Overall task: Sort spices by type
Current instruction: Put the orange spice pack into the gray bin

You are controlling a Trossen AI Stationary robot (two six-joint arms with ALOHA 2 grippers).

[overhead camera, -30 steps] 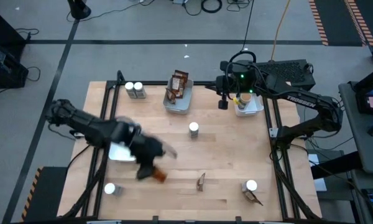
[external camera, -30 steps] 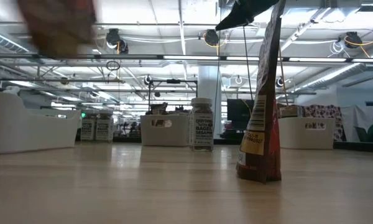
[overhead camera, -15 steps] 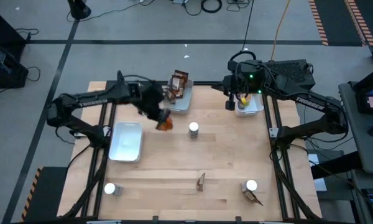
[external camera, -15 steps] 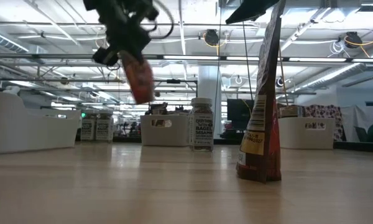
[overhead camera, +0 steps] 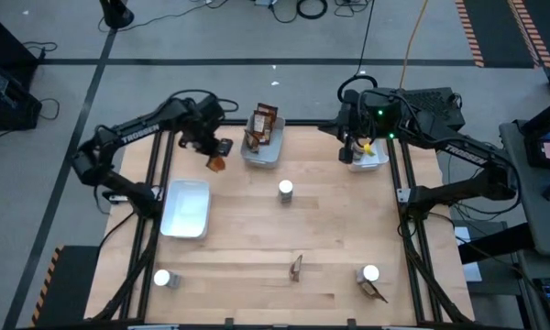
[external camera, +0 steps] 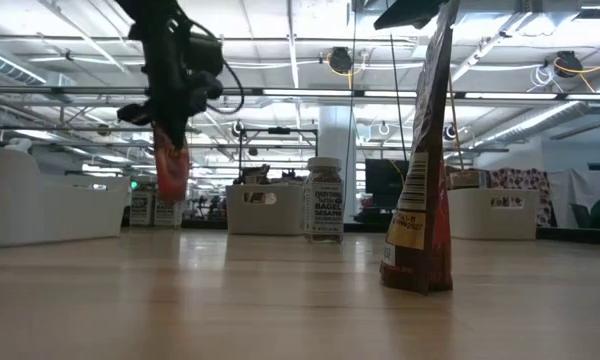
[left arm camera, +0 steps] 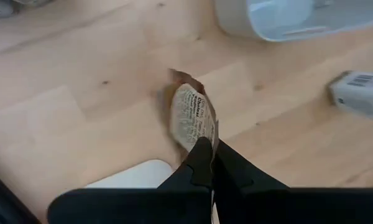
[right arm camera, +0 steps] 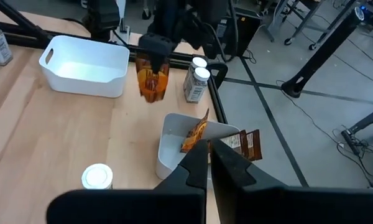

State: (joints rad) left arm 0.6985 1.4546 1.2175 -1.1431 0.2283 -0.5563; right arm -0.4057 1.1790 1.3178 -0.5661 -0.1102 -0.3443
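Observation:
My left gripper (overhead camera: pixel 211 147) is above the table's far left part and is shut on a dark-brown and orange packet (overhead camera: pixel 217 164), which also shows in the low view (external camera: pixel 170 170). It is just left of the far middle tray (overhead camera: pixel 263 152), which holds other packets (overhead camera: pixel 263 124). My right gripper (overhead camera: pixel 352 147) is shut and empty above the far right tray (overhead camera: pixel 374 158). A white-capped jar (overhead camera: pixel 285 190) stands mid-table. Near the front edge are two more jars (overhead camera: pixel 162 278) (overhead camera: pixel 369 273) and two packets (overhead camera: pixel 297 267) (overhead camera: pixel 374 291). My left gripper pinches the packet's upper end (left arm camera: pixel 202 142) between its two fingers. The fingers (external camera: pixel 168 100) come from above and point down. The packet hangs below them, lifted clear of the table.
An empty white tray (overhead camera: pixel 185 207) lies on the left side of the table. Two white-capped jars (right arm camera: pixel 196 78) stand at the far left corner, close behind my left gripper. In the low view a packet (external camera: pixel 420 200) stands upright close to the camera.
My left gripper has carried the packet up from near the white tray toward the table's far edge, then a little toward the left edge. The packet stays hanging below the fingers, clear of the table. My right gripper has drifted toward the right edge, over the far right tray.

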